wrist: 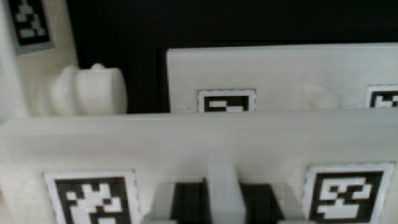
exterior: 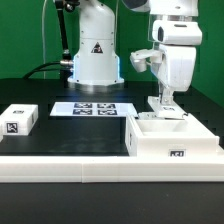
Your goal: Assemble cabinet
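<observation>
In the exterior view we see the cabinet (exterior: pixel 176 140) standing on the black counter (exterior: pixel 70 135) at the exterior view's right. It is a large white box, open at the top, with one small tag low on the face toward the camera. That face lies just beside the long white rail (exterior: pixel 60 166) that runs along the counter's near edge. The arm comes down from above, and the end effector (exterior: pixel 165 103) holds a white tagged piece at the box's far wall. In the wrist view the end effector (wrist: pixel 217 196) sits low in the picture, gripping a separate white piece that carries a tag on either side of it. The picture is blurred there, but the fingers are clamped on the piece. Past this piece we see a white wall bearing two tags, and beside it a round white knob-like part (wrist: pixel 89 88). Back in the exterior view, the marker board (exterior: pixel 95 108) lies flat near the middle of the counter, in front of the robot's base (exterior: pixel 95 58). A small white tagged block (exterior: pixel 20 120) sits well apart from the cabinet at the exterior view's left.
</observation>
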`<state>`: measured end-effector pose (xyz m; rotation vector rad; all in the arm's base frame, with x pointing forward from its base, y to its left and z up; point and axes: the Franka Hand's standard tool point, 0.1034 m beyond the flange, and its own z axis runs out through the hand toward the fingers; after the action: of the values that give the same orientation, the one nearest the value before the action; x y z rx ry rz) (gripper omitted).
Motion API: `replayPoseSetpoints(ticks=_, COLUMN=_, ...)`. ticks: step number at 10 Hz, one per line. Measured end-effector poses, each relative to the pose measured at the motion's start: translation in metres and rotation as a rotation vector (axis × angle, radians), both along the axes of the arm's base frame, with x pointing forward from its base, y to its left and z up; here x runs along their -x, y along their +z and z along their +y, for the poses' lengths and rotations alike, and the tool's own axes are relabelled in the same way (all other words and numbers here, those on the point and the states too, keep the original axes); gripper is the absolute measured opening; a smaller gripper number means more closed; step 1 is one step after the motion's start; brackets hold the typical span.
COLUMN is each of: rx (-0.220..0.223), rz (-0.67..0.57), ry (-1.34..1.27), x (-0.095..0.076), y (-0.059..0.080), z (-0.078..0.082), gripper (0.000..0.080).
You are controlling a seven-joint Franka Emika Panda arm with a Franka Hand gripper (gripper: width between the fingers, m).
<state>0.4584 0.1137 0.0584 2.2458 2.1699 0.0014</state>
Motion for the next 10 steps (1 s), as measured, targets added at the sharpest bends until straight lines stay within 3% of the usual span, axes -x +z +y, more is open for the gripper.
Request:
replayPoseSetpoints(ticks=8, rx=-0.008, rz=-0.006, ry=0.01, x=-0.008, y=-0.004, z=0.001, gripper=0.0071)
replayPoseSetpoints(ticks=10, rx=-0.007, rz=-0.007, ry=0.005, x=-0.023, y=-0.003, z=0.0, gripper=0.0071)
